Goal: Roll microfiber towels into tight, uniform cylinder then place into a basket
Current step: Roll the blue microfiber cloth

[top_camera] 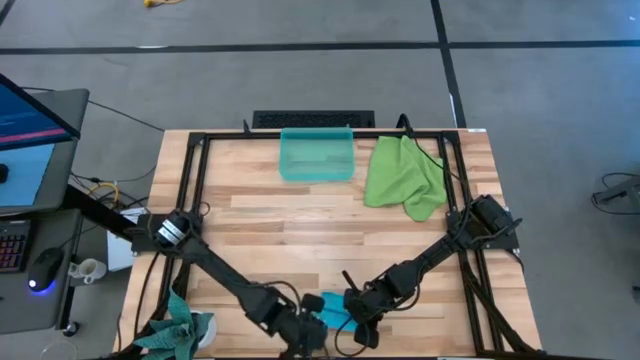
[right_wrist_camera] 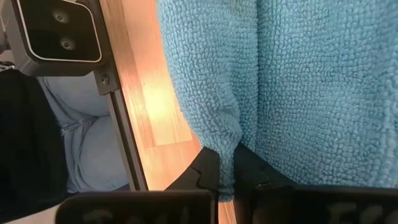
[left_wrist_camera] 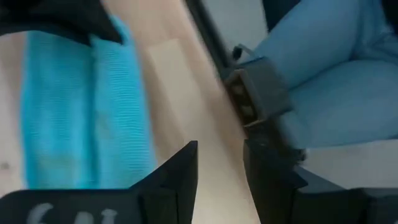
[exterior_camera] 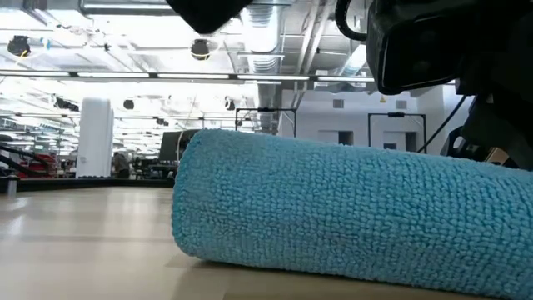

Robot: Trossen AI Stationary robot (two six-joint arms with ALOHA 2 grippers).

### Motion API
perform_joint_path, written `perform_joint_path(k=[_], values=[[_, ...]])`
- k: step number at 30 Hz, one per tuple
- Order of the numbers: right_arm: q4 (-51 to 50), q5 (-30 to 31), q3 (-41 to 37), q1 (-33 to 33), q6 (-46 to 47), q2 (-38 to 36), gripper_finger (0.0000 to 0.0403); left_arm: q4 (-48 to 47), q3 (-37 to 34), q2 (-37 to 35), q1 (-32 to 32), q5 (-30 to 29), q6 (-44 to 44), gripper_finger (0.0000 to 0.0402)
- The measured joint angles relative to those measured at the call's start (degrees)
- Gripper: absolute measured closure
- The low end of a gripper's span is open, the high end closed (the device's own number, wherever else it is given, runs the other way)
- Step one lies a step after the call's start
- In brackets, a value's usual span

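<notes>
The sky-blue microfiber towel [top_camera: 328, 308] lies rolled into a thick cylinder [exterior_camera: 333, 217] on the wood close to the table's near edge. My right gripper [right_wrist_camera: 228, 163] is shut on it from the right. My left gripper [left_wrist_camera: 221, 152] hovers just left of the roll, open, with only bare wood between its fingers; the towel [left_wrist_camera: 81, 112] shows off to one side of them. The lime green towel [top_camera: 405, 175] lies crumpled at the far right, partly draped over the black frame rail. The see-through teal basket [top_camera: 316, 155] stands on the table at the far middle, nothing showing inside. My right gripper pinches a raised fold of the blue towel's outer layer [right_wrist_camera: 227, 134] between its two fingers. The fingers slant down from the table's right side. The roll lies flat along its length on the table [exterior_camera: 250, 254].
A black frame [top_camera: 190, 190] runs around the wooden table top. A darker teal-green cloth [top_camera: 180, 330] lies at the near left corner. A person in blue jeans [left_wrist_camera: 329, 68] sits just past the near edge. A wide stretch of bare wood [top_camera: 320, 230] lies between roll and basket.
</notes>
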Motion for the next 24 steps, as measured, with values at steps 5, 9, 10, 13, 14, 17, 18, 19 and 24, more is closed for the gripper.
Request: perform_joint_path(k=[5, 9, 10, 13, 14, 17, 18, 19, 24], values=[[0.3, 0.2, 0.0, 0.0, 0.0, 0.0, 0.0375, -0.4, 0.0, 1.8, 3.1, 4.4, 1.5, 0.0281], [0.6, 0.8, 0.0, 0.3, -0.6, 0.0, 0.0370, 2.9, 0.0, 5.2, 5.3, 14.2, 2.9, 0.0281], [0.6, 0.6, 0.0, 0.3, -0.7, 0.0, 0.0370, 3.0, 0.0, 5.9, 5.7, 14.6, 2.6, 0.0281], [0.6, 0.5, 0.0, 0.3, -1.0, 0.0, 0.0373, 2.1, 0.0, 6.4, 6.3, 12.8, 2.0, 0.0281], [0.7, 0.4, 0.0, 0.2, -1.0, 0.0, 0.0374, 2.0, 0.0, 6.4, 6.3, 12.0, 2.0, 0.0281], [0.8, 0.4, 0.0, 0.2, -1.0, 0.0, 0.0375, 2.1, 0.0, 6.2, 6.1, 10.5, 2.0, 0.0281], [0.8, 0.4, 0.0, 0.3, -1.0, 0.0, 0.0373, 2.1, 0.0, 6.1, 6.0, 10.2, 2.0, 0.0281], [0.8, 0.5, 0.0, 0.3, -1.0, 0.0, 0.0372, 2.2, 0.0, 5.9, 5.8, 9.9, 1.9, 0.0281], [0.8, 0.4, 0.0, 0.2, -1.0, 0.0, 0.0374, 1.3, 0.1, 5.9, 5.2, 6.3, 1.7, 0.0281]])
